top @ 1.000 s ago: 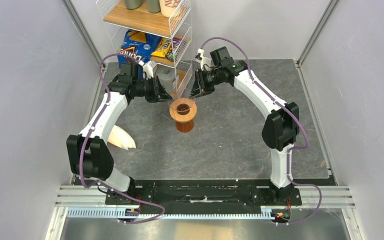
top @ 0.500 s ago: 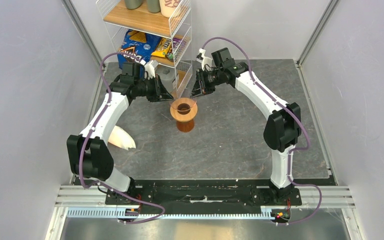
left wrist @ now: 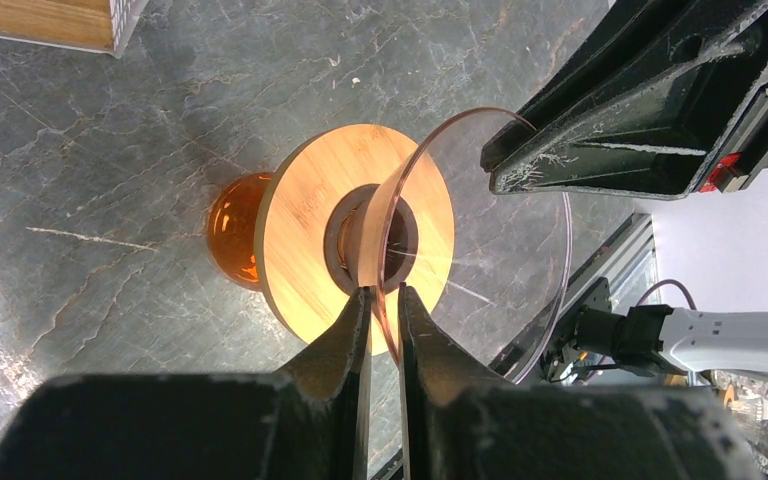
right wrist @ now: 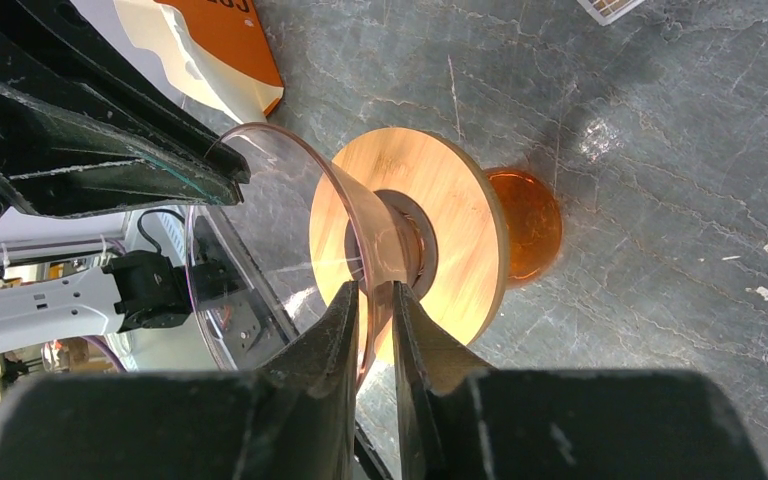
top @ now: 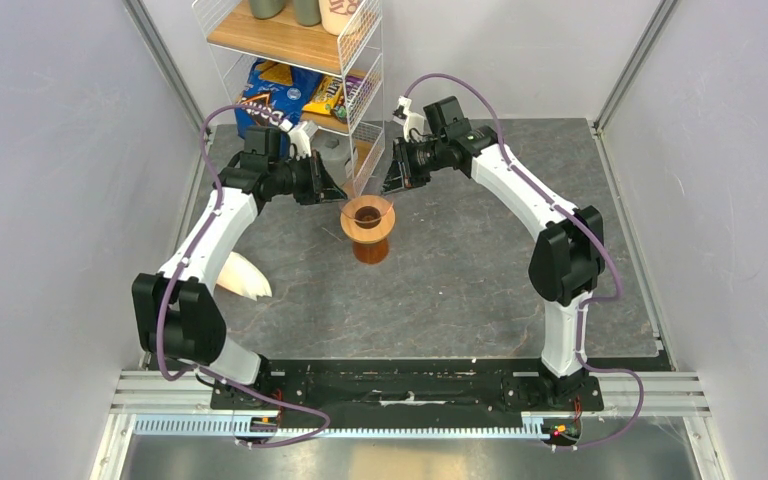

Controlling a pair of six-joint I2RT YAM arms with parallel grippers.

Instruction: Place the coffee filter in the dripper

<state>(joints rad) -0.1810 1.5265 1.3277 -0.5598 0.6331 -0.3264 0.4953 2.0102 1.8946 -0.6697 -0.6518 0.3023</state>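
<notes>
The dripper [top: 367, 222] stands at mid-table. It has a clear cone seated in a round wooden collar [left wrist: 305, 220] with a dark centre hole, over an amber glass foot [left wrist: 232, 235]. My left gripper [left wrist: 383, 292] is shut on the thin clear rim on its left side. My right gripper [right wrist: 373, 288] is shut on the rim on the opposite side. In the top view the left gripper [top: 338, 192] and the right gripper [top: 392, 188] flank the cone. The collar [right wrist: 460, 220] and the foot [right wrist: 532, 220] also show in the right wrist view. No single coffee filter is in view.
A cream-white pile of stacked filters [top: 243, 275] lies on the table beside the left arm. A wire shelf [top: 305, 60] with snack bags and jars stands just behind the dripper. Grey walls close in both sides.
Both grippers have stayed in place while still holding the rim. The dripper's foot has not moved.
</notes>
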